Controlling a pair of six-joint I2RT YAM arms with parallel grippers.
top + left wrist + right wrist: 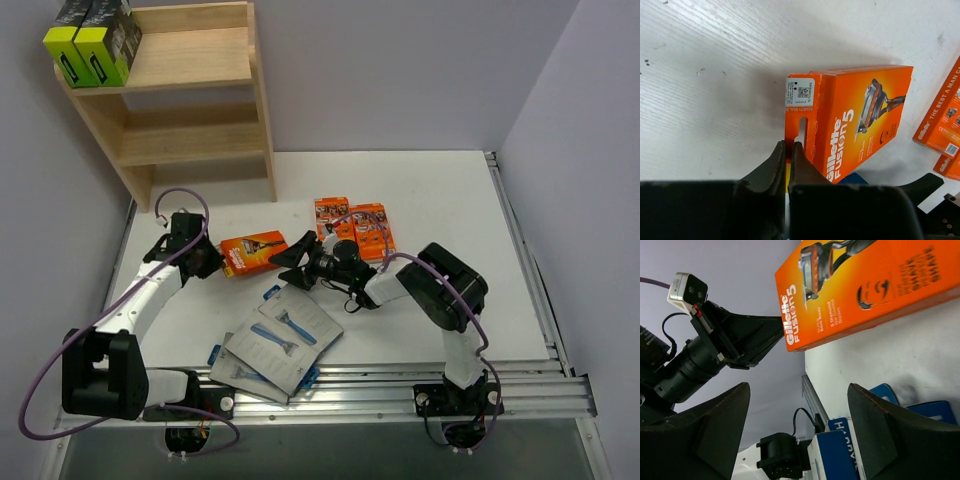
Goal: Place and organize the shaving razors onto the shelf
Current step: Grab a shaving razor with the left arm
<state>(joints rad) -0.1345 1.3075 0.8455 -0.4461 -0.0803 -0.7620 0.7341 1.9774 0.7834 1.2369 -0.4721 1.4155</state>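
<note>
Left tool [788, 146] clamps orange pack [855, 115] hang tab, pinch partly hidden; right tool [797, 387] spread, empty.

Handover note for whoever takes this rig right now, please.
Left tool: shut on the hang tab of a flat orange razor pack.
Right tool: open, empty, facing that pack's other end.
Done: two black boxes with lime-green sides on the light wooden shelf, top tier.
To do: this pack, two more orange packs, grey cards showing a blue razor near the front edge.
</note>
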